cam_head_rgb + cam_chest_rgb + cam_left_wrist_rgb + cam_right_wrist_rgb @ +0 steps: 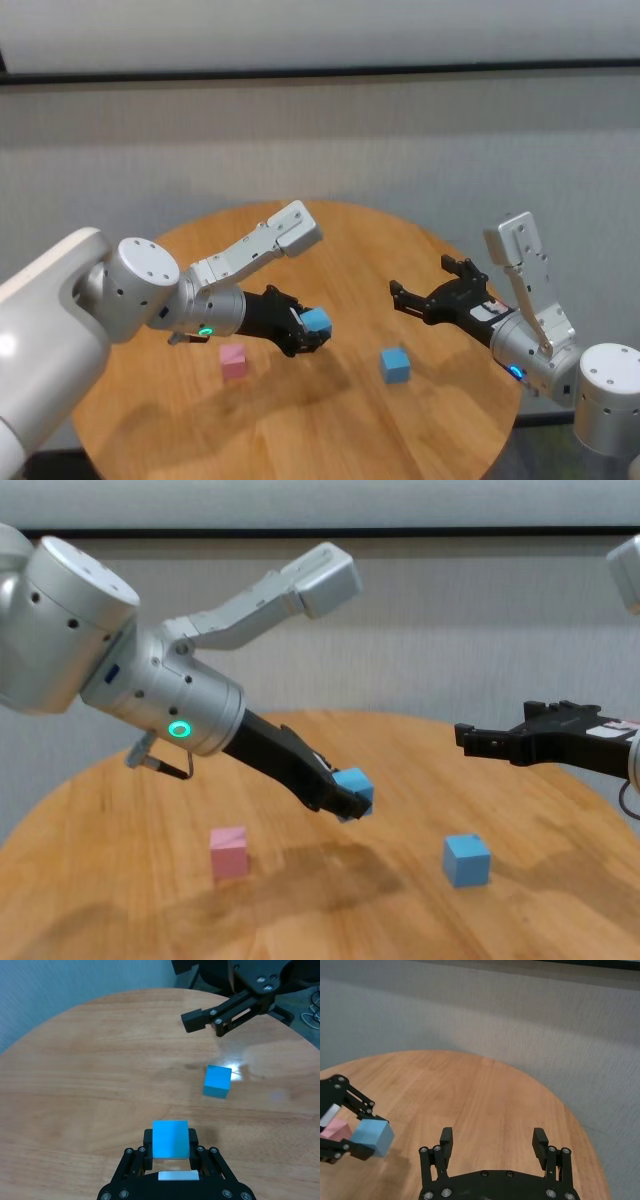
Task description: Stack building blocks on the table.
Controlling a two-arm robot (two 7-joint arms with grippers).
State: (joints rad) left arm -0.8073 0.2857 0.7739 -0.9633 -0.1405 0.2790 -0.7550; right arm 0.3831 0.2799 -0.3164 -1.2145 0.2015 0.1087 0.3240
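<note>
My left gripper [311, 330] is shut on a light blue block [316, 321] and holds it in the air over the middle of the round wooden table [330, 250]; the same held block [170, 1139] sits between the fingers in the left wrist view. A pink block [233, 361] lies on the table below and to the left of it. A second light blue block [395, 365] lies on the table to the right. My right gripper [430, 286] hovers open and empty above the table's right side, apart from all blocks.
A grey wall runs behind the table. The table's rim [120, 760] curves round on both sides. Bare wood lies between the pink block [228, 851] and the loose blue block [467, 859].
</note>
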